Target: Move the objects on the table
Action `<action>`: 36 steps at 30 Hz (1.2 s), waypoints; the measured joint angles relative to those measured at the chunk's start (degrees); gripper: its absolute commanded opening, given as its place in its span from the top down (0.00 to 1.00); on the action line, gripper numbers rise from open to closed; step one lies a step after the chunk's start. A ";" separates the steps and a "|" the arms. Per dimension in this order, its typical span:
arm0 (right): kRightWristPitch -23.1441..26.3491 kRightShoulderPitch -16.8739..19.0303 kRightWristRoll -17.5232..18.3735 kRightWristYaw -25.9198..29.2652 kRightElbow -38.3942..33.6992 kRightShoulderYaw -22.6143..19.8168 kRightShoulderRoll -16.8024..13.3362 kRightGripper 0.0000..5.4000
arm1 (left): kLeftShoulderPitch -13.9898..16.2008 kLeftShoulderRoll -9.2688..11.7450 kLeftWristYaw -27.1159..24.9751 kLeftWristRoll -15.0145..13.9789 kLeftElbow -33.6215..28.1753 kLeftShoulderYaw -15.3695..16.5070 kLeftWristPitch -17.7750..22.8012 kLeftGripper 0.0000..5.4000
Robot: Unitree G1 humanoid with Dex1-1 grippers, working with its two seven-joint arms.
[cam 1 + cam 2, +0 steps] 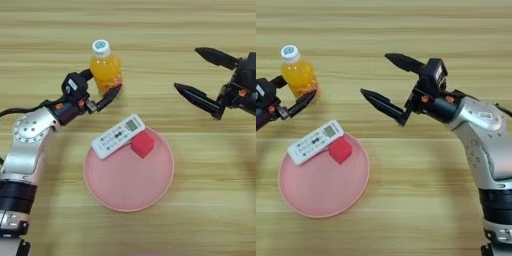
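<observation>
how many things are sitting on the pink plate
2: the white remote lies across the plate's upper left rim, partly overhanging the table, and the red cube sits beside the remote near the plate's top. Nothing else seems hidden.

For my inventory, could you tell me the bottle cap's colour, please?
The cap is white; left eye view.

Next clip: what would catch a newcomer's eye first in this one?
Probably the orange-drink bottle held upright above the far left of the table, with the left claw closed around its lower part. Next, the round pink plate nearer the robot, holding a small red cube and the white remote control lying across its rim. The right claw hangs wide open to the right.
</observation>
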 measured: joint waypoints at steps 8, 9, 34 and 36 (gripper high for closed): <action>-12.42 -0.02 -12.75 -11.28 11.64 0.66 4.29 0.00 | -2.51 -0.01 6.35 5.83 8.48 0.22 -0.01 0.37; -13.57 -0.04 -13.88 -12.13 12.86 0.93 4.66 0.00 | -2.53 -0.04 6.55 6.09 8.87 0.19 0.00 0.37; -47.69 -7.71 -26.61 -44.36 51.50 -6.20 13.20 0.00 | -1.27 -2.87 7.12 7.74 11.61 -1.14 2.69 0.37; -48.22 -7.94 -25.97 -44.32 51.96 -6.48 13.22 0.00 | -0.78 -3.07 7.28 7.75 11.14 -1.19 3.67 0.37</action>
